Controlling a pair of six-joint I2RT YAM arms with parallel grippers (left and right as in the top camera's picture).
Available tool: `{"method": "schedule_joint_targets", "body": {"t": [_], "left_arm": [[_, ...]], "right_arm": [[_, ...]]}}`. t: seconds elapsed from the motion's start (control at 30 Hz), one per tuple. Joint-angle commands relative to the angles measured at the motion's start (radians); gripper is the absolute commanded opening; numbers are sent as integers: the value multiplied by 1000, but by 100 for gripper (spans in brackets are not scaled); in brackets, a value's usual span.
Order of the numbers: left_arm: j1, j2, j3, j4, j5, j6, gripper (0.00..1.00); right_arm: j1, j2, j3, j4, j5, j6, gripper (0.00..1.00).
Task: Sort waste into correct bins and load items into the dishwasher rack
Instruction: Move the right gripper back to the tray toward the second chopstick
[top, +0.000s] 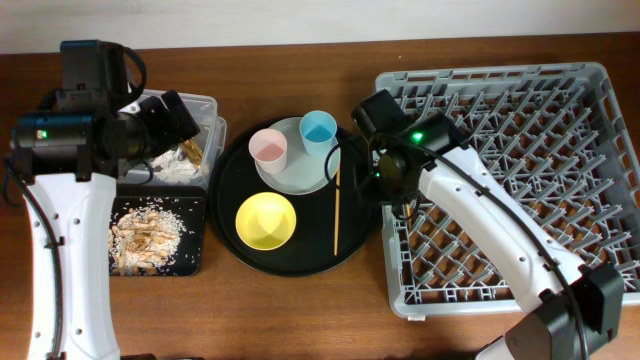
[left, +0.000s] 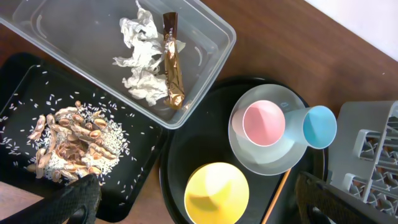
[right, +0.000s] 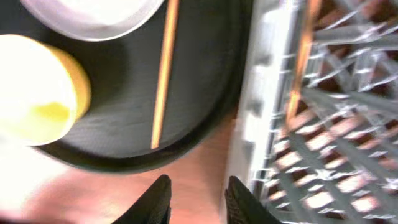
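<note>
Two white robot arms work at a brown wooden table (top: 300, 55). The right pincer (right: 198, 202) hangs over the bare wood at the left edge of the dishwasher rack (top: 590, 200). Its two dark fingers (right: 157, 200) stand a narrow gap apart, holding and touching nothing. The wrist view is blurred.

The left pincer (left: 199, 202) is spread as wide as it goes and is empty. It hovers above the left side of the table, over the clear box and the small black tray (left: 25, 81).

The clear box (left: 211, 37) sits at the far left. Inside it lie crumpled paper (left: 140, 56) and a gold-brown wrapper (left: 173, 62), touching each other. Just in front of the box, the small black tray holds beige food scraps (left: 71, 143) scattered with rice.

A large round black tray (top: 300, 262) sits between the bins and the rack. On it, a pale plate (left: 273, 163) carries the pink cup (left: 263, 122) and the blue cup (left: 319, 126), upright and side by side. The yellow bowl (left: 214, 193) stands on the tray in front of the plate. One chopstick lies to the right of the plate and bowl, showing as one thin wooden line. The grey rack fills the right side of the table, and no dishes show among its pegs, only another chopstick.

A pale wall (top: 300, 15) runs along the far edge of the table
</note>
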Motion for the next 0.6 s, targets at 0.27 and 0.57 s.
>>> {"method": "schedule_joint_targets", "body": {"t": [0.27,0.57], "left_arm": [[2,-8,5,2,4,16,99],[2,-8,5,2,4,16,99]], "right_arm": [[249,-3,-365,481,289,343,29],[269,84,-447,723,336,360,27]]}}
